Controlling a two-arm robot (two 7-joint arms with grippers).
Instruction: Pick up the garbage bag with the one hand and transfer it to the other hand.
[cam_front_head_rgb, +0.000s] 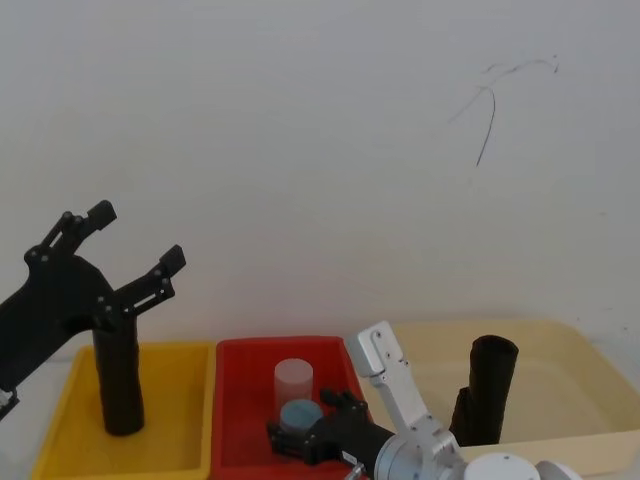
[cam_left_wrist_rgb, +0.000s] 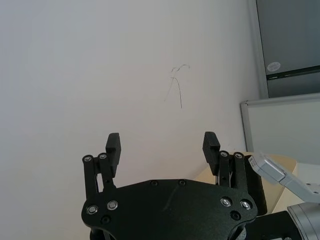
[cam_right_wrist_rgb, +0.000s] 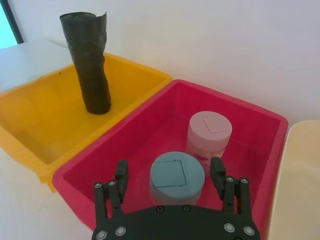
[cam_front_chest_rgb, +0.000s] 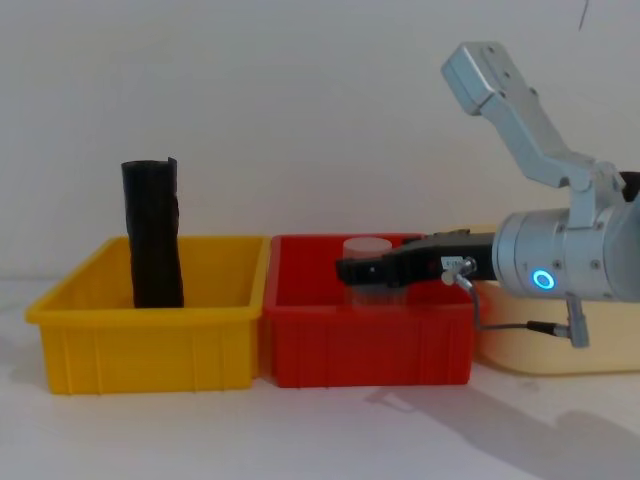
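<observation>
White wall (cam_front_head_rgb: 300, 120) behind three bins in a row.
Garbage bag (cam_front_head_rgb: 119, 380) stands upright in the left yellow bin (cam_front_head_rgb: 60, 440); left gripper (cam_front_head_rgb: 135, 245) raised above it, fingers apart; right gripper (cam_right_wrist_rgb: 170, 175) low over the red bin (cam_front_chest_rgb: 370, 350), fingers spread.

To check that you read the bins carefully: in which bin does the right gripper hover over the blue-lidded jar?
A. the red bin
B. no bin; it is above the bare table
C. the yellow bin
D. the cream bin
A: the right gripper, fingers open, sits astride the blue-lidded jar inside the red bin, beside the pink-lidded jar; the yellow bin holds a black roll.
</observation>
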